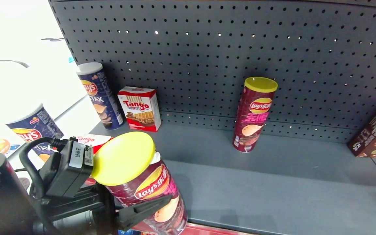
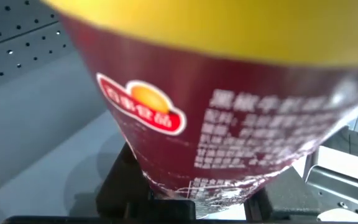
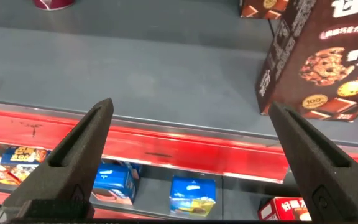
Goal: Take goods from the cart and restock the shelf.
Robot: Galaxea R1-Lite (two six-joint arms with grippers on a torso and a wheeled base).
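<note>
My left gripper (image 1: 142, 204) is shut on a maroon chip can (image 1: 148, 186) with a yellow lid (image 1: 124, 158), held tilted at the front left of the grey shelf board (image 1: 273, 182). In the left wrist view the same can (image 2: 229, 124) sits between the dark fingers (image 2: 126, 186). A matching maroon can (image 1: 253, 114) stands upright farther back on the shelf, near the pegboard. My right gripper (image 3: 191, 112) is open with nothing between its fingers, at the shelf's front edge beside a brown cookie box (image 3: 328, 56).
A blue chip can (image 1: 100, 96) and a red-and-white wafer box (image 1: 140, 109) stand at the back left; another blue can (image 1: 36, 130) leans farther left. A brown box (image 1: 375, 133) lies at the right. Under the red edge strip (image 3: 166, 146), blue packs (image 3: 191, 193) fill a lower shelf.
</note>
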